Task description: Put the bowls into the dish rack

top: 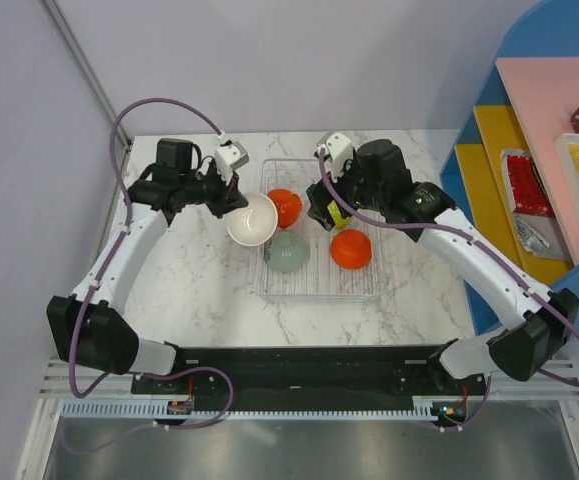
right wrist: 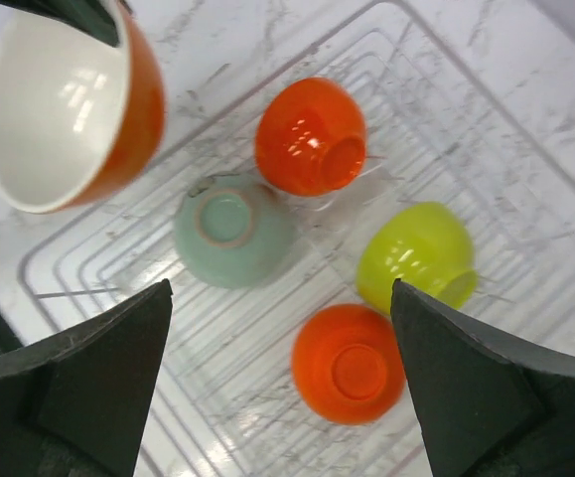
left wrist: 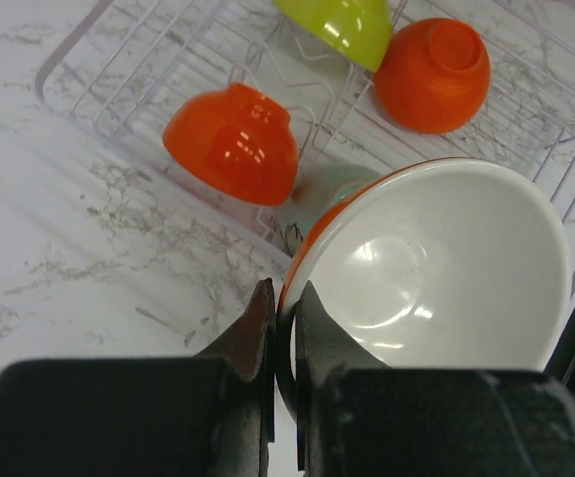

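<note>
White bowl [left wrist: 436, 268], orange outside, is pinched at its rim by the left gripper [left wrist: 285, 298]. One finger is seen inside the rim and one outside, clamped tight. The bowl is held tilted, its opening turned up towards the top camera, at the left edge of the dish rack [top: 314, 285]. Whether it touches the rack cannot be told.

Four more bowls are seen inside the rack:
- Left orange bowl [top: 285, 207] is lying on its side at the far left, just beside the white bowl.
- Mint bowl [right wrist: 232, 229] is set upside down, foot ring up, nearer the arm bases and just beside the left orange bowl.
- Right orange bowl [right wrist: 347, 363] is set upside down towards the rack's right side.
- Lime bowl [right wrist: 416, 253] is tipped on its side between the two orange bowls. In the top view it is mostly hidden under the right arm.

Right gripper [right wrist: 279, 288] is held above the rack's middle, fingers [right wrist: 78, 388] spread wide apart, nothing between them. The rack is placed on a marble-pattern table [top: 199, 290], between the two arms. A blue shelf unit [top: 489, 190] is seen at the right.
</note>
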Controlling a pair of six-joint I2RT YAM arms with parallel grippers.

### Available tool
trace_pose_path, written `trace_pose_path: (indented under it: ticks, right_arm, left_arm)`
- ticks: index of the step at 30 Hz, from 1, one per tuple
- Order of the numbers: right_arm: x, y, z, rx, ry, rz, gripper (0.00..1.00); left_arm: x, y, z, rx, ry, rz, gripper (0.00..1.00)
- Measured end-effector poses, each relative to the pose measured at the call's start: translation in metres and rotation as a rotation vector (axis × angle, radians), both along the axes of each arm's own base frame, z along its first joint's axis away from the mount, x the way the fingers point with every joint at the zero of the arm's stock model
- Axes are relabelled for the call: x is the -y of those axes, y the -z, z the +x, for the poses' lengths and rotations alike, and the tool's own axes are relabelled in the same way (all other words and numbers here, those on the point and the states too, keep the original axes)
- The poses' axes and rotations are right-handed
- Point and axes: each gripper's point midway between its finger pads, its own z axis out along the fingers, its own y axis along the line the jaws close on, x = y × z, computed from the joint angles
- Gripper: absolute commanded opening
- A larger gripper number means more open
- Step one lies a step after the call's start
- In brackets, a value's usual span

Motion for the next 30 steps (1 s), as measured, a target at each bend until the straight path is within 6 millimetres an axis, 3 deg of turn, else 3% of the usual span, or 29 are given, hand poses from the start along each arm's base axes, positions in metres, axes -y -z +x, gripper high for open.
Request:
trace_pose_path:
  ticks: [9,12,15,21,30]
  right_arm:
    - [-0.009,0.014,0.003,-0.487,-0.106,0.452,0.98]
    - [-0.004,0.023,0.006,-0.627,-0.113,0.572,0.98]
    - [-0.007,0.028,-0.005,-0.729,-0.146,0.652,0.98]
    - [-0.017,0.021,-0.021,-0.819,-0.232,0.733,0.98]
    - [-0.02,0.019,-0.02,-0.831,-0.263,0.76,0.98]
  left_arm:
    - [0.067,-0.008,0.018,0.03,0.156,-0.008,0.02]
    - [0.083,-0.006,0.017,0.025,0.19,-0.004,0.02]
    - [0.092,-0.005,0.015,0.023,0.212,-0.002,0.02]
    - [0.107,-0.015,0.017,0.054,0.233,0.001,0.02]
    - [0.118,-0.03,0.019,0.082,0.251,-0.006,0.02]
